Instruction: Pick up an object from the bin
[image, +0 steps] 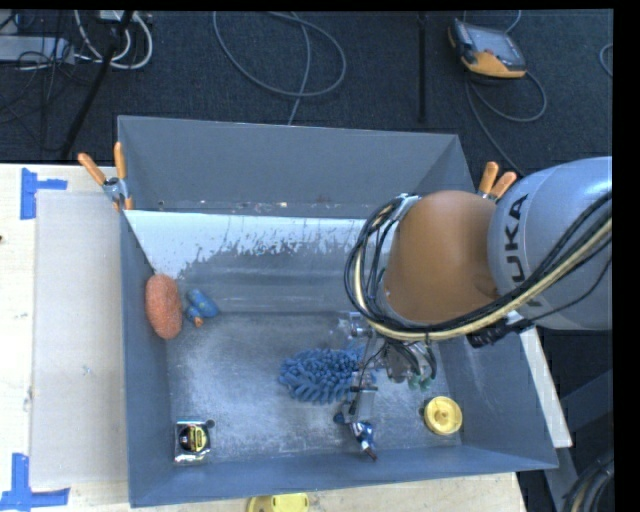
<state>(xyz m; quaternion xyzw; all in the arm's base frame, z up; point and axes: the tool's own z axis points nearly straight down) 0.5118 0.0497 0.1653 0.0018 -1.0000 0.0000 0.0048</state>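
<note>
Gripper (356, 420) is low in the bin (280, 180), near the front wall and right of centre, at the right edge of a blue shaggy mop head (318, 373). Whether it stands wide, narrow or closed on anything cannot be told (the wrist and cables hide much of it).

Progress: nothing is visibly lifted, and every item rests on the floor of the bin. In my judgement the pick is at the reach-and-close stage, so grasp, lift and withdrawal are all left to do. The mop head is the nearest candidate.

Count, 5 items:
- 1 blue shaggy mop head, front centre
- 1 yellow disc (441, 414), front right
- 1 orange oval sponge (163, 305), far left
- 1 small blue toy (202, 305), just beside the sponge
- 1 tape measure (192, 438), front left corner
</note>
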